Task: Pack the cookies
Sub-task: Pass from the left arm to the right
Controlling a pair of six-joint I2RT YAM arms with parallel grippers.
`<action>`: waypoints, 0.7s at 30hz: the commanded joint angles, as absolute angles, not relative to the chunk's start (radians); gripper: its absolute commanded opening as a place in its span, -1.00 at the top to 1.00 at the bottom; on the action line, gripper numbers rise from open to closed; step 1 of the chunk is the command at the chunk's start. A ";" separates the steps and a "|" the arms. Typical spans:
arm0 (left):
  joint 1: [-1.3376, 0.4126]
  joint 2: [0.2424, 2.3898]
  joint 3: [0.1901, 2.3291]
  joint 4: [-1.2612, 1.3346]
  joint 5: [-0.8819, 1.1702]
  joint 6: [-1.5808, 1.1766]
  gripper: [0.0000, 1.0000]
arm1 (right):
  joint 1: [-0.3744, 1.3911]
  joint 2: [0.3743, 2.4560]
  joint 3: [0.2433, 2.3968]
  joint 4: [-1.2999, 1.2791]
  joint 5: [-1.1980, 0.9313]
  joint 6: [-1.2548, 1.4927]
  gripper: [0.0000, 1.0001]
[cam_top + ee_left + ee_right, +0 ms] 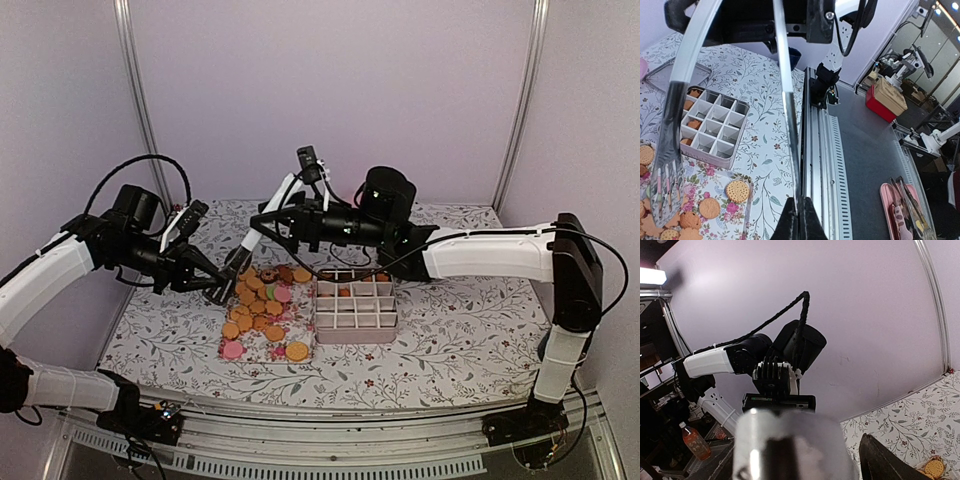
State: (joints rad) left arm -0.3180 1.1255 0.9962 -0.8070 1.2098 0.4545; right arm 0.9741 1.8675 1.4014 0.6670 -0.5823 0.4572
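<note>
Broadly, the table [460, 330] wears a floral cloth. On it a floral tray [262, 347] lies just left of a grid box [357, 334]. The left gripper [798, 212] is clamped on one arm of the tongs [670, 150], whose forked tip hangs over the tray. The right gripper [272, 222] sits higher, by the tongs; its fingers apart or together, I cannot tell. Cookies [258, 300] lie scattered on the tray, a few in the box's far cells.

Left arm [50, 275], right arm [490, 252]: white shells, black joint housings, black cables [150, 158] looping off. Left gripper [799, 210] fingers [789, 222] black, tapered.
</note>
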 commanded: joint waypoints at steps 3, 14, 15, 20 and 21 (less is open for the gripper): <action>-0.325 1.117 1.033 -0.772 1.240 0.472 1.00 | 0.986 1.927 1.476 0.540 -0.600 0.464 -0.45; -0.325 1.105 1.019 -0.811 1.177 0.534 1.00 | 0.923 1.879 1.494 0.424 -0.688 0.468 -0.25; -0.325 1.105 1.018 -0.811 1.175 0.536 1.00 | 0.922 1.874 1.500 0.397 -0.689 0.455 -0.26; -0.326 1.107 1.018 -0.811 1.172 0.540 1.00 | 0.921 1.883 1.543 0.286 -0.743 0.391 -0.25; -0.326 1.108 1.018 -0.811 1.169 0.540 1.00 | 0.921 1.884 1.547 0.268 -0.755 0.384 -0.24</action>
